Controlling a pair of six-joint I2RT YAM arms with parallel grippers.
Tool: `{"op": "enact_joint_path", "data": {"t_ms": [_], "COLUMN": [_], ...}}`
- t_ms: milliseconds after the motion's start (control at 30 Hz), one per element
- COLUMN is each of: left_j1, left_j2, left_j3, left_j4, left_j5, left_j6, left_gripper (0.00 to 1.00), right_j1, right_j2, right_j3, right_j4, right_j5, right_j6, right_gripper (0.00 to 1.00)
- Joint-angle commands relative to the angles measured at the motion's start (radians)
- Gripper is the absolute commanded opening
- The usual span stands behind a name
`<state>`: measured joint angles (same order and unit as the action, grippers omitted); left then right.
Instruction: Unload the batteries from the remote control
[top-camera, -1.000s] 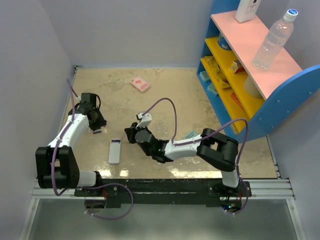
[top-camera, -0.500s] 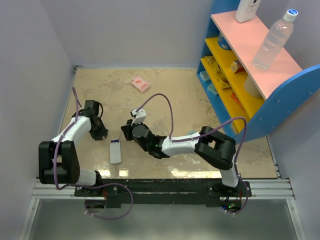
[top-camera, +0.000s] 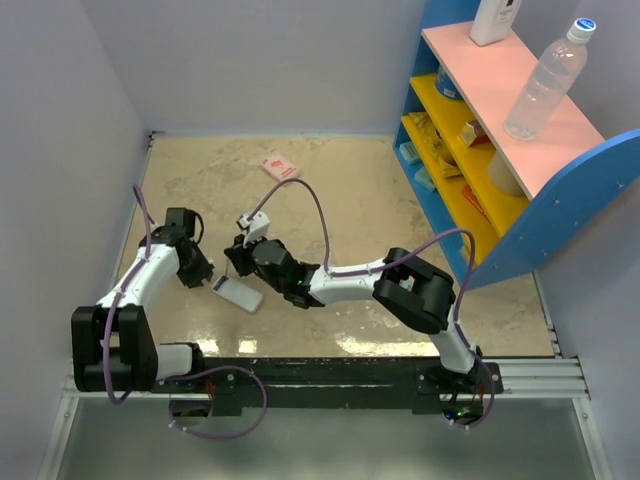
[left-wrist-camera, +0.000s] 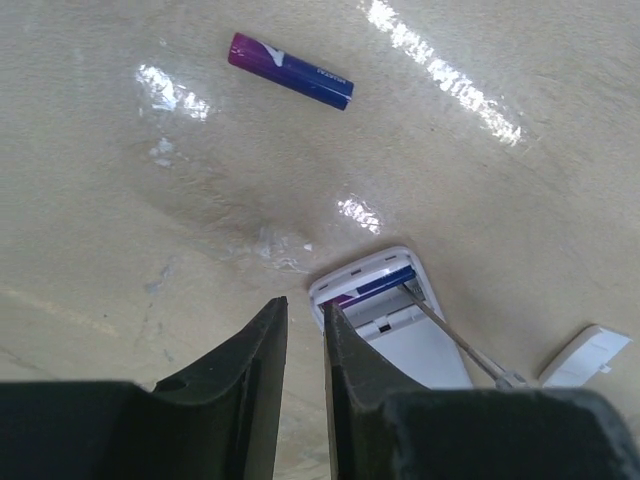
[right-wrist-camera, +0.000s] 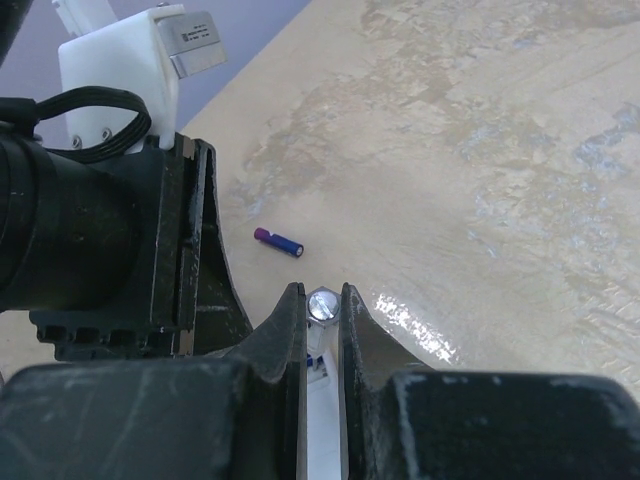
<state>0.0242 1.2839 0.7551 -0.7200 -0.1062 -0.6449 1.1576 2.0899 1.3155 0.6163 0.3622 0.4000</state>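
The white remote control (top-camera: 240, 294) lies slanted on the floor, its battery bay (left-wrist-camera: 385, 297) uncovered with one blue-purple battery (left-wrist-camera: 378, 284) inside. A second battery (left-wrist-camera: 290, 70) lies loose on the floor beyond it. My left gripper (left-wrist-camera: 302, 305) stands at the remote's open end, jaws a narrow gap apart with only floor between them. My right gripper (right-wrist-camera: 322, 290) is shut on a thin metal tool (right-wrist-camera: 322, 305) with a hex head. The tool's shaft (left-wrist-camera: 455, 335) reaches into the bay. In the top view both grippers (top-camera: 207, 274) (top-camera: 236, 270) meet over the remote's far end.
The remote's white battery cover (left-wrist-camera: 586, 355) lies on the floor beside it. A pink packet (top-camera: 280, 167) sits toward the back. The blue shelf unit (top-camera: 520, 215) with a bottle (top-camera: 545, 80) stands at the right. A wall (top-camera: 60, 180) runs close on the left.
My right gripper has swung left with its tool onto the remote's open end. The remote has turned from upright to slanted. My left gripper has come down beside it and its jaws have narrowed.
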Motion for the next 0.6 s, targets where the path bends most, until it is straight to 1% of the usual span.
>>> {"op": "enact_joint_path", "data": {"t_ms": [0,67,200,333,467,567], "left_j1": [0.008,0.02,0.023,0.022,0.023,0.023], "left_j2": [0.006,0.04,0.084,0.08,0.086,0.086], "left_j3": [0.036,0.039,0.033,0.009,0.001,-0.014], "left_j4": [-0.015,-0.009,0.004,0.033,0.047,0.054], "left_j5": [-0.082,-0.108,-0.052,-0.018,0.0,0.016], "left_j6": [-0.025,-0.03,-0.021,-0.033,-0.044,-0.047], "left_gripper": [0.26,0.26,0.24,0.24,0.23,0.23], "right_j1": [-0.015,-0.024,-0.042,-0.056,-0.07,-0.073], "right_j2": [-0.007,0.005,0.045,0.075,0.102,0.119], "right_j3": [-0.007,-0.003,0.054,0.112,0.157,0.202], "right_j4": [0.026,0.028,-0.013,-0.033,-0.047,-0.088], "right_j5": [-0.1,-0.141,-0.192,-0.25,-0.359,-0.359], "right_j6": [-0.098,-0.115,-0.151,-0.184,-0.226,-0.256], "right_gripper": [0.0,0.0,0.0,0.0,0.0,0.0]}}
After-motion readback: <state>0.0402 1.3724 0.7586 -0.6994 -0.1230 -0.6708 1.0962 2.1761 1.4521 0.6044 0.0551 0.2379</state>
